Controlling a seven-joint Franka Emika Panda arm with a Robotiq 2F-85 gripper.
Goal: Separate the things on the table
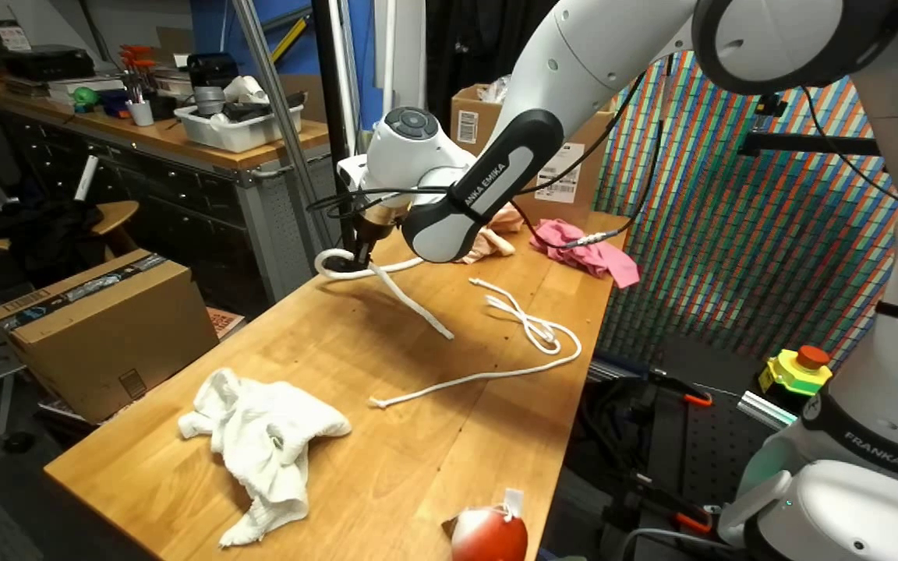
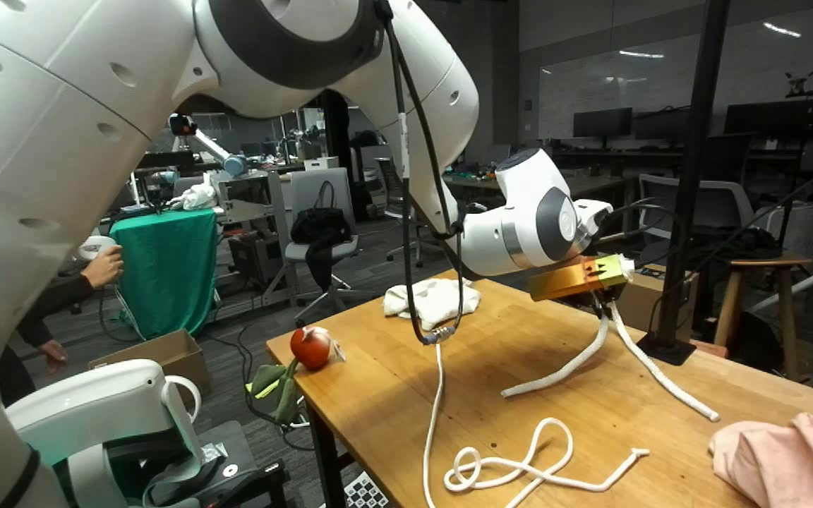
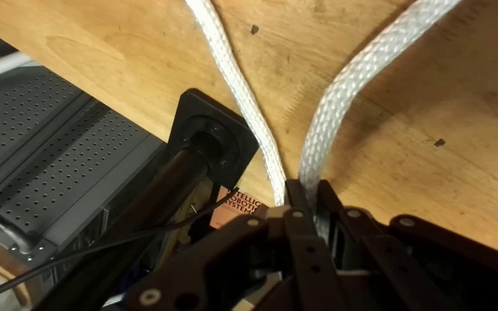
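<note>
While the robot's claw [image 3: 308, 194] pinches a white rope [image 3: 337, 99] between its tips, two tails of that rope droop down over the wooden table [image 1: 387, 483]. Their ends touch the wood. The claw is near one long edge of the table, just beside the square foot [image 3: 239, 139] of a black pole [image 3: 154, 203]. A second rope [image 1: 496, 375] lies on the table, nearer the opposite edge, all bendy with a loop in it. In an exterior view, a white cloth [image 1: 262, 444] sits crumpled at the near end, well apart from the claw. A red round thing [image 1: 496, 539] with a little white tag [image 1: 513, 501] is at the near end too. Way over at the far end, a peach cloth [image 1: 502, 222] and a pink cloth [image 1: 589, 253] lie side by side, and a big brown box [image 1: 566, 209] stands right behind them. The robot's arm [image 1: 574, 62] hides some of the peach one.
</note>
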